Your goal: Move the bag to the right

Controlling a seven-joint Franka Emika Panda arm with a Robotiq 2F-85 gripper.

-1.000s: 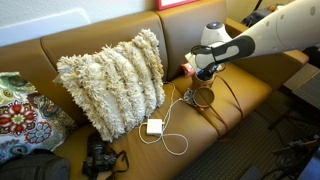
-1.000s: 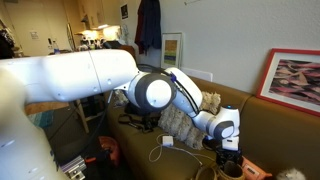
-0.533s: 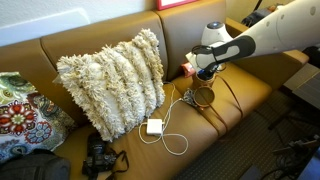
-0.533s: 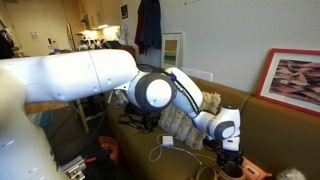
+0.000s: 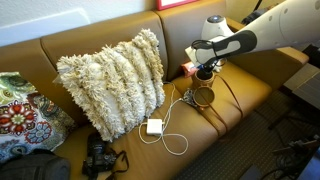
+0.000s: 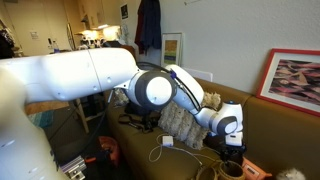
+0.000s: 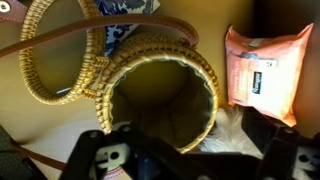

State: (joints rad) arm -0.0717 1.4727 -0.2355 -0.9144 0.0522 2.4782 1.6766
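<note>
Sideways a touch over the brown sofa (image 5: 250,92) my arm (image 5: 270,30) has swung. That puts the woven bag (image 7: 165,95), resting on the seat cushion, directly beneath my gripper (image 7: 195,158), jaws apart, nothing grasped yet.

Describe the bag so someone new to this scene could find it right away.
On the brown couch, look at the seat cushion beside the shaggy pillow, right under the gripper. The bag lies there: small, with round woven cups and a thin brown strap. The white charger nearby is square with a cable, and the pink packet next to the bag is flat.
</note>
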